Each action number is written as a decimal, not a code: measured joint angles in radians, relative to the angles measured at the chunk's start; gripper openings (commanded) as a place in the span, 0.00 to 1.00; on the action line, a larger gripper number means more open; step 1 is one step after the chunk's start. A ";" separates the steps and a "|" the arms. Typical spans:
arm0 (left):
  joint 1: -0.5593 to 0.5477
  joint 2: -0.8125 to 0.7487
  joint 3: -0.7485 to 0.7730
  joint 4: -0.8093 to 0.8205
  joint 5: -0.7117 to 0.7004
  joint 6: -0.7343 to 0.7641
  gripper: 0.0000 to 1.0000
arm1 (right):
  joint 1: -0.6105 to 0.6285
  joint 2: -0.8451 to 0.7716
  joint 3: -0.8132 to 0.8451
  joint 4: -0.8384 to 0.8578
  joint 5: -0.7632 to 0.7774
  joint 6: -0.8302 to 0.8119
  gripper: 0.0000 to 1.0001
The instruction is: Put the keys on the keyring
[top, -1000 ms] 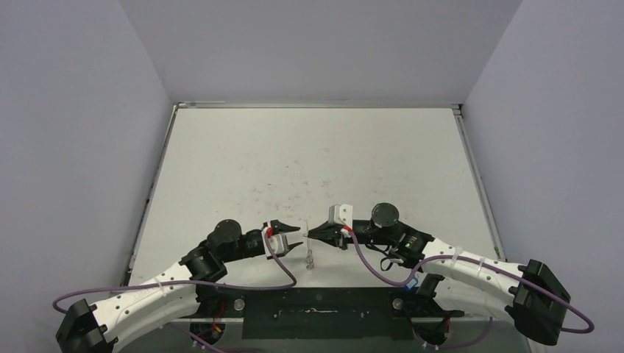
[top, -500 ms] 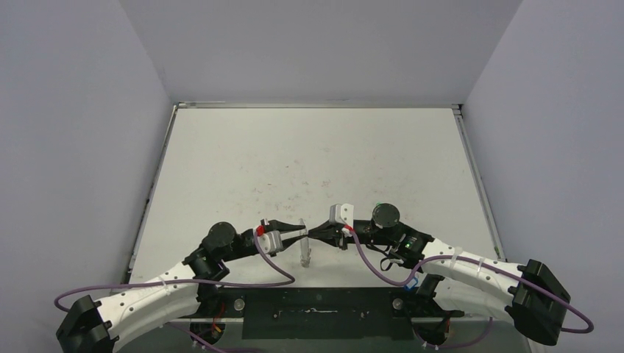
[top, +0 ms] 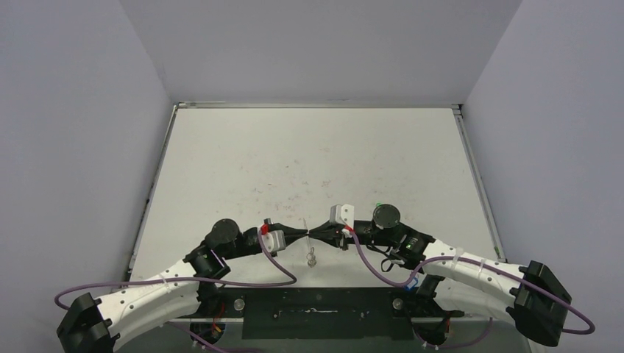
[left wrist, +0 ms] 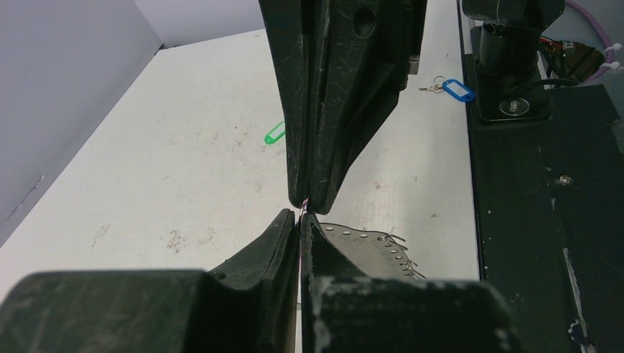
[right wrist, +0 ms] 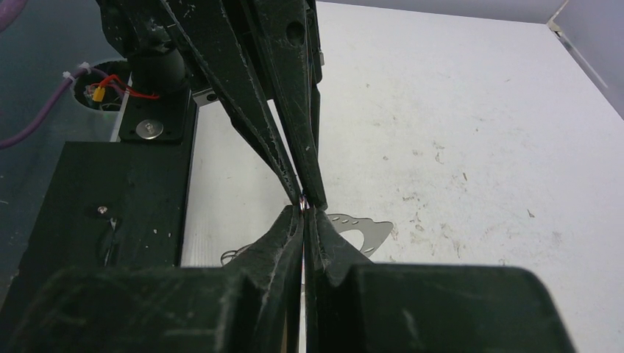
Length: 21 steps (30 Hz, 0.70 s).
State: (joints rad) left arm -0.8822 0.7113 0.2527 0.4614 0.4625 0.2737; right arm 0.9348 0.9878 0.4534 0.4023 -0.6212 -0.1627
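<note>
Ring-hold step: left gripper (left wrist: pixel 300 218) and right gripper (left wrist: pixel 310 197) pressed together tip-to-tip, apparently pinching keyring (left wrist: pixel 304 211). Green key (left wrist: pixel 274 133) at 11 o'clock, blue key (left wrist: pixel 458 90) at 2 o'clock, unthreaded. Next: one gripper releases and fetches a key.

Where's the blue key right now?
Left wrist view, upper right: blue key lies on the table, beside the right arm's base.

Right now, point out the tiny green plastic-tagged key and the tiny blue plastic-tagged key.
Green plastic-tagged key (left wrist: pixel 274 133): left wrist view, middle of tag.
Blue plastic-tagged key (left wrist: pixel 458 90): left wrist view, middle of tag.
</note>
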 measured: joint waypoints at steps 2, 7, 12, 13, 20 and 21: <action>0.000 -0.010 0.017 -0.039 -0.001 0.005 0.00 | 0.001 -0.008 0.000 -0.006 0.007 -0.004 0.27; 0.000 -0.021 0.089 -0.190 -0.011 0.039 0.00 | 0.002 -0.051 -0.002 -0.007 0.035 -0.007 0.49; -0.001 -0.010 0.187 -0.374 -0.020 0.081 0.00 | 0.002 -0.100 -0.006 -0.007 0.062 -0.016 0.52; -0.001 -0.003 0.211 -0.414 -0.021 0.091 0.00 | 0.002 -0.102 -0.006 -0.008 0.065 -0.019 0.52; 0.000 0.068 0.397 -0.674 -0.037 0.159 0.00 | 0.002 -0.075 -0.005 -0.024 0.066 -0.043 0.43; 0.000 0.081 0.423 -0.704 -0.038 0.169 0.00 | 0.002 -0.063 -0.003 -0.025 0.063 -0.045 0.41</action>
State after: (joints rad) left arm -0.8825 0.7921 0.6754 -0.2424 0.4248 0.4423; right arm 0.9367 0.9253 0.4500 0.3775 -0.5579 -0.2081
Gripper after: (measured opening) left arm 0.008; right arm 0.457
